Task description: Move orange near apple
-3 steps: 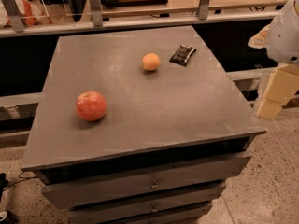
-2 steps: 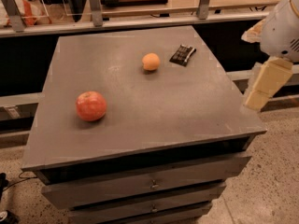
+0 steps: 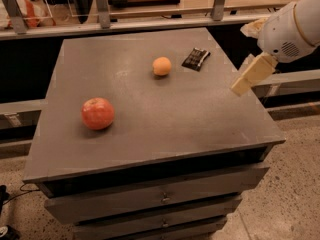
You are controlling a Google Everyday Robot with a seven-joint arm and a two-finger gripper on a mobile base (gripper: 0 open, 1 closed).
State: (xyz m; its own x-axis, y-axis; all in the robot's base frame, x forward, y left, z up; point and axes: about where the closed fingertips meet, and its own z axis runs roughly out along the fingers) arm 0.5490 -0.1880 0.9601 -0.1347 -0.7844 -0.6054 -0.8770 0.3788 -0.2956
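- The gripper [image 3: 245, 83] has come in over the right edge of the table [image 3: 200, 134]; I cannot tell if it is open or shut
- The orange [image 3: 161, 66] sits at the back, well apart from the apple [image 3: 97, 113]; not picked up yet

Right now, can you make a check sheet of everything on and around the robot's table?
Surface: grey tabletop, flat, with faint scuffs.
Job's things: the orange sits toward the back, right of the middle. The apple sits front left, well apart from the orange.
Clutter: a dark snack bar wrapper lies just right of the orange, not touching it.
Gripper: the gripper hovers by the table's right edge, apart from both fruits.
Cables: one dark cable on the floor at lower left.
Surroundings: drawers under the tabletop, speckled floor, and a rail with posts behind.
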